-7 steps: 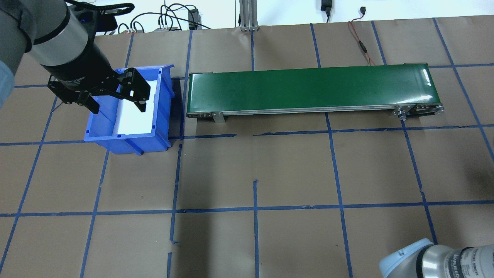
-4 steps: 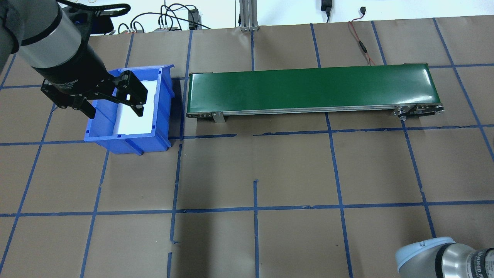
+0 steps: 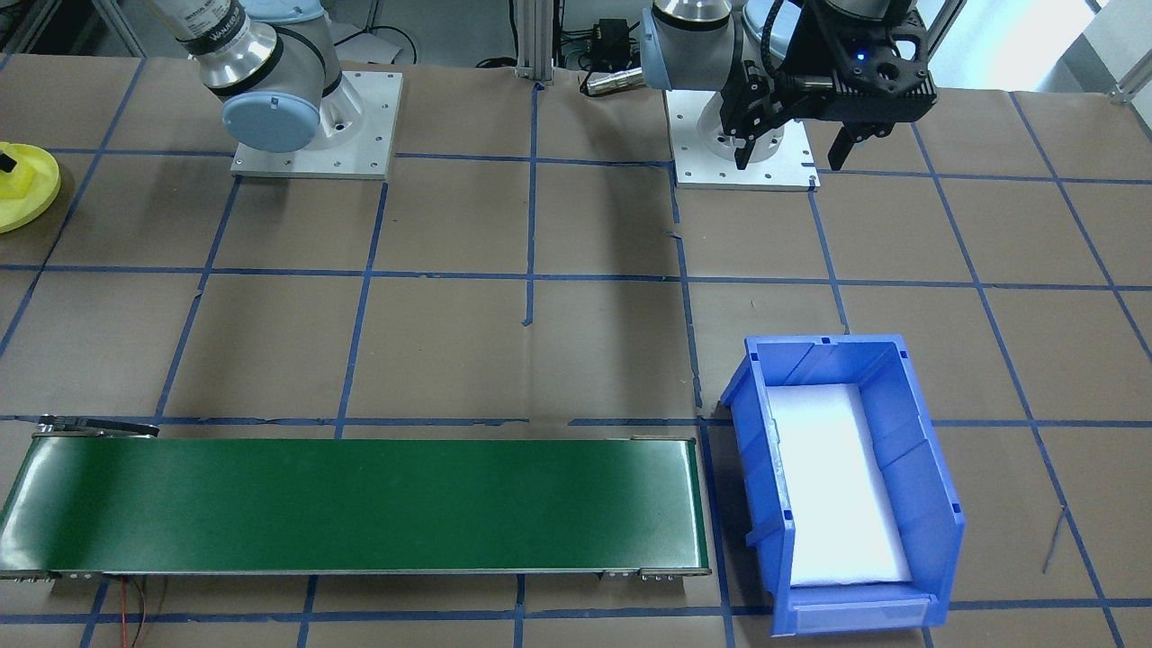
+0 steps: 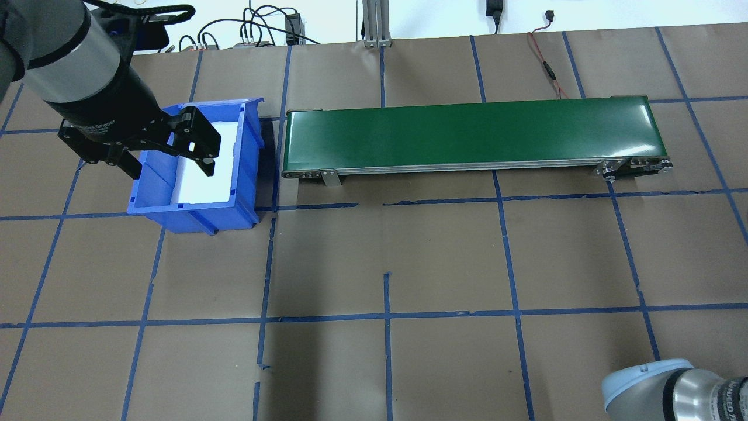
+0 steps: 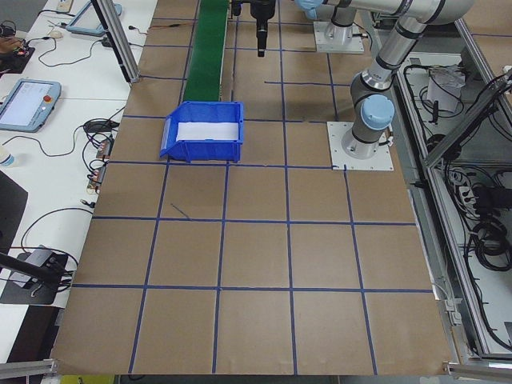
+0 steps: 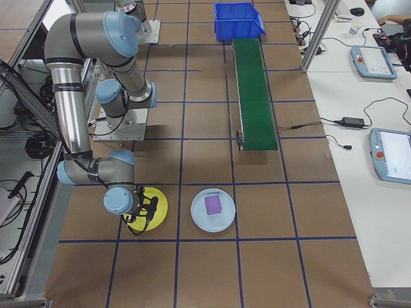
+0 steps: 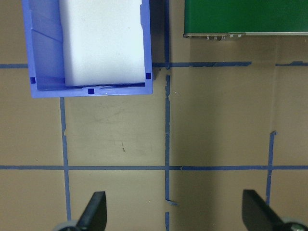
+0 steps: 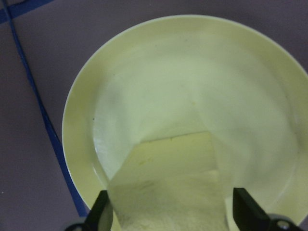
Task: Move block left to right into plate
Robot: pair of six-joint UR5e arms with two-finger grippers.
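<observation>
Right jaws: stood either side of the block (image 8: 173, 183), close against it, low over the plate (image 8: 82, 144); I could not tell whether they pressed it or had let go.
Block: yellow, sat inside the plate's rim, toward 6 o'clock in the right wrist view.
Plate: yellow, lay at the bench's (image 4: 444, 263) end on the robot's right, at 9 o'clock in the front-facing view.
Pale plate (image 6: 199, 218): lay just beside the yellow one, at its 3 o'clock in the right-side view, with a purple cube (image 6: 213, 205) on it.
Left jaws: wide apart and empty, hung above the bench.
Bin (image 4: 193, 216): blue, white-lined, at 10 o'clock in the overhead view.
Belt (image 4: 467, 134): green, bare, at the bin's 3 o'clock.
</observation>
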